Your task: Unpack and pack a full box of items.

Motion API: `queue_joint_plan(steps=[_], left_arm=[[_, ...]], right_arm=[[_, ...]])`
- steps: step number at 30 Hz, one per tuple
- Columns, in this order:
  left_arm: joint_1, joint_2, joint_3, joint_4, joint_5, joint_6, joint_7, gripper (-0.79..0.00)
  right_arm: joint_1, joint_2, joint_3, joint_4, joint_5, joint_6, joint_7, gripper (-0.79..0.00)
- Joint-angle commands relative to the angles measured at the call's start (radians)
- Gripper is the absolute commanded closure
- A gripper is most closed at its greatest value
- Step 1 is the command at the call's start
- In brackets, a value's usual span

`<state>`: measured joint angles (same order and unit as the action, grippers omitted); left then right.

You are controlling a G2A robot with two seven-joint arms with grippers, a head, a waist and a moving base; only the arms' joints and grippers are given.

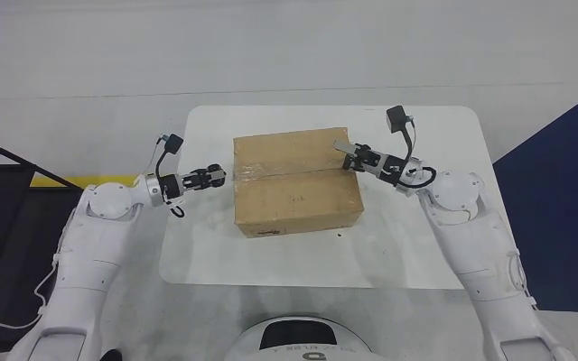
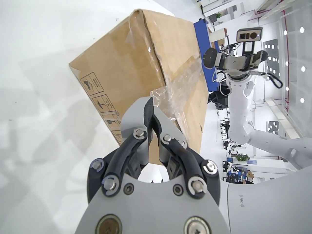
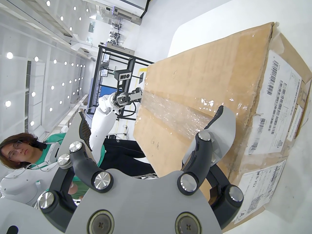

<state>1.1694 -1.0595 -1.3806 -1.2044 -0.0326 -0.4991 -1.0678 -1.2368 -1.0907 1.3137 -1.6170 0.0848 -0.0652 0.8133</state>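
White rounded desk (image 1: 406, 253): bears everything.
Brown cardboard box (image 1: 298, 194): at desk's middle, flaps closed, nothing unpacked yet.
Clear plastic tape (image 3: 170, 113): seals the top seam.
Left gripper (image 2: 151, 102): fingers clenched on tape's loose end.
Right gripper (image 3: 151, 115): fingers released, above opposite edge.

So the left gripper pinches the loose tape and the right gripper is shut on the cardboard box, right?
No: the right gripper is open at the cardboard box's end, per the right wrist view. The left gripper does pinch the loose tape.
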Motion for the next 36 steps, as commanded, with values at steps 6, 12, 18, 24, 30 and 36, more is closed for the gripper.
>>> queue_joint_plan(steps=[6, 12, 18, 24, 30, 36], left_arm=[[-0.019, 0.001, 0.023, 0.012, 0.001, 0.000, 0.006, 0.000], [-0.028, 0.003, 0.038, 0.014, 0.010, 0.003, 0.013, 0.000], [-0.036, 0.009, 0.035, 0.026, 0.044, 0.018, 0.047, -0.720], [-0.038, 0.033, -0.041, -0.011, 0.181, 0.032, 0.138, -0.785], [0.000, 0.055, -0.116, -0.154, 0.337, 0.063, 0.238, -0.785], [0.019, 0.058, -0.133, -0.212, 0.375, 0.083, 0.277, -0.785]], right_arm=[[0.015, 0.001, -0.013, 0.018, -0.004, 0.032, 0.026, -0.785], [0.030, 0.001, -0.025, 0.032, -0.005, 0.042, 0.037, -0.785], [0.034, 0.002, -0.027, 0.040, -0.005, 0.041, 0.040, -0.785], [0.030, 0.005, -0.022, 0.043, -0.003, 0.035, 0.043, -0.785], [0.028, 0.007, -0.022, 0.041, -0.006, 0.035, 0.046, -0.785], [0.028, 0.007, -0.022, 0.041, -0.006, 0.035, 0.046, -0.785]])
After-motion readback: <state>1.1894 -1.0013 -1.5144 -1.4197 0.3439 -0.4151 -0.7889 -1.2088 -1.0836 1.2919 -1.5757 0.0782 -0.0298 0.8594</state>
